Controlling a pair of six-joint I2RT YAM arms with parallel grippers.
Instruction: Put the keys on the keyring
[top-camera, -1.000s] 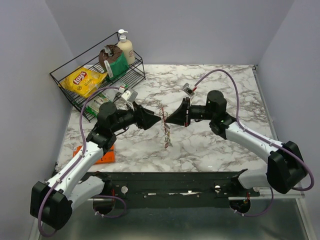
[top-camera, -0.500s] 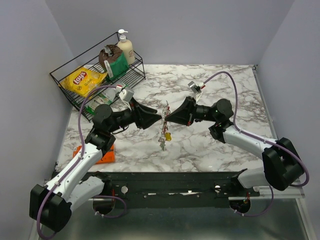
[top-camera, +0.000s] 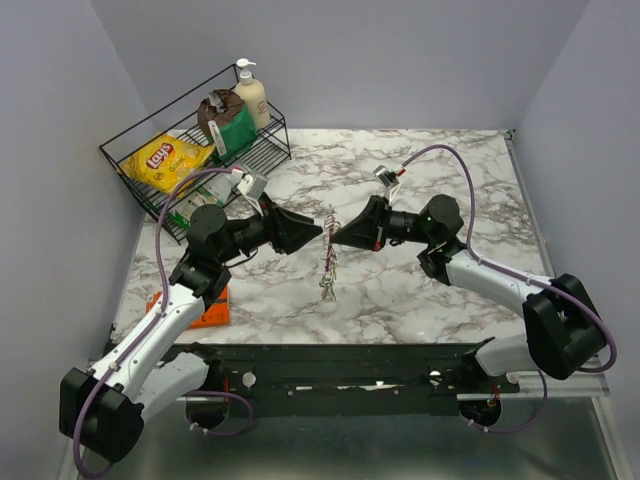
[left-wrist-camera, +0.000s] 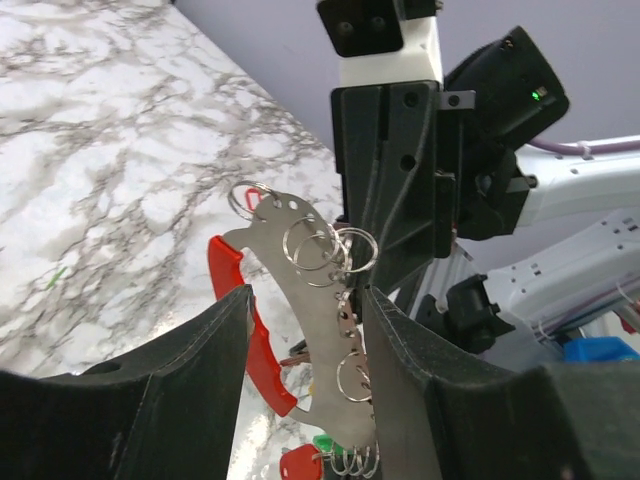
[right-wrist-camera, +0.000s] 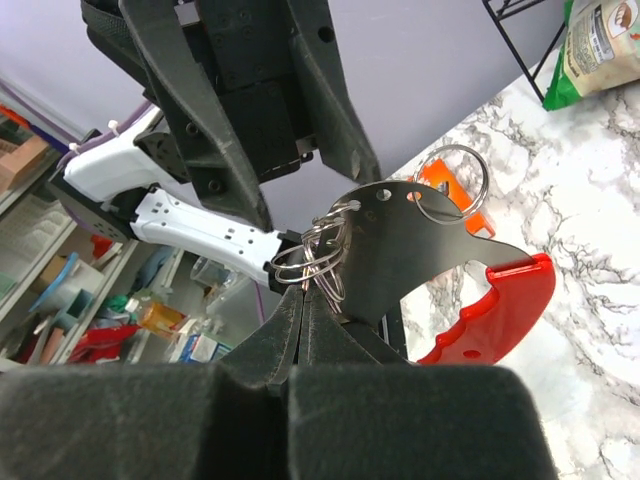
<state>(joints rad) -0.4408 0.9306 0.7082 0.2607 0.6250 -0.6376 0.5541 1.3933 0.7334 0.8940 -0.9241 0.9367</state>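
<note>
The keyring (top-camera: 328, 243) hangs in the air between my two grippers over the middle of the table. It is a silvery metal piece (left-wrist-camera: 310, 330) with a red curved loop (left-wrist-camera: 252, 335). The keys (top-camera: 327, 287) dangle below it on split rings; a red head (left-wrist-camera: 295, 465) and a green one (left-wrist-camera: 325, 445) show. My left gripper (left-wrist-camera: 306, 300) (top-camera: 318, 234) has its jaws partly open just short of the keyring, not yet touching it. My right gripper (right-wrist-camera: 305, 295) (top-camera: 335, 238) is shut, pinching a split ring (right-wrist-camera: 315, 258) next to the metal piece (right-wrist-camera: 400, 250).
A black wire rack (top-camera: 170, 108) at the back left holds a yellow chips bag (top-camera: 165, 160), a brown and green bag (top-camera: 225, 122) and a soap bottle (top-camera: 250, 95). A flat orange packet (top-camera: 208, 312) lies beside the left arm.
My left jaws have narrowed but are not yet on the keyring. The right gripper has shifted slightly and stayed shut. The hanging keys have swung a little.
</note>
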